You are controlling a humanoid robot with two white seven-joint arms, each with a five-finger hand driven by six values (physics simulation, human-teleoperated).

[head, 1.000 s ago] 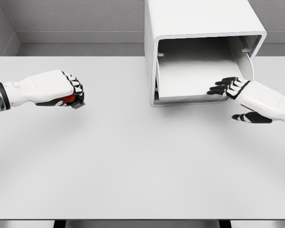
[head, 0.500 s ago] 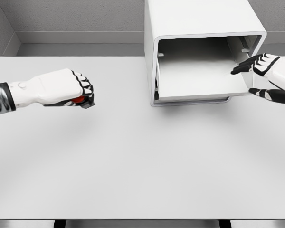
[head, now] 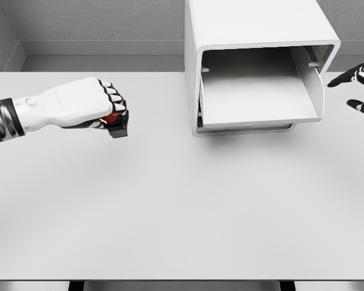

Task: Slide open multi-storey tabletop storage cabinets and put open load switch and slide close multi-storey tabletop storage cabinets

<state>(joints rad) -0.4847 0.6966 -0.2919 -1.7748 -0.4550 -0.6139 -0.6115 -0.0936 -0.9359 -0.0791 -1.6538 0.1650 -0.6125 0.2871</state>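
The white table [head: 170,206] fills the near part of the view. Well to the left of the cabinet [head: 255,36] and a little nearer than its front, the left hand [head: 88,106] hangs above the tabletop with its fingers curled tight around the load switch [head: 114,122]. Only a scrap of the switch shows — a red patch under the knuckles and a dark block jutting out below the fist on the side facing the cabinet; the rest is buried in the palm, so its long axis and which way it points cannot be told. The forearm lies roughly level, the knuckles turned toward the cabinet.

The cabinet stands at the far side of the table, right of the middle, its top cut off by the upper edge. Its lower drawer [head: 255,106] is slid out toward the viewer, showing a pale floor and low side walls; the inside looks bare, though the back of it is in shadow.

Just right of the drawer's front corner the right hand [head: 361,85] is clipped by the frame edge — dark fingers [head: 343,79] spread and relaxed, holding nothing, apart from the cabinet
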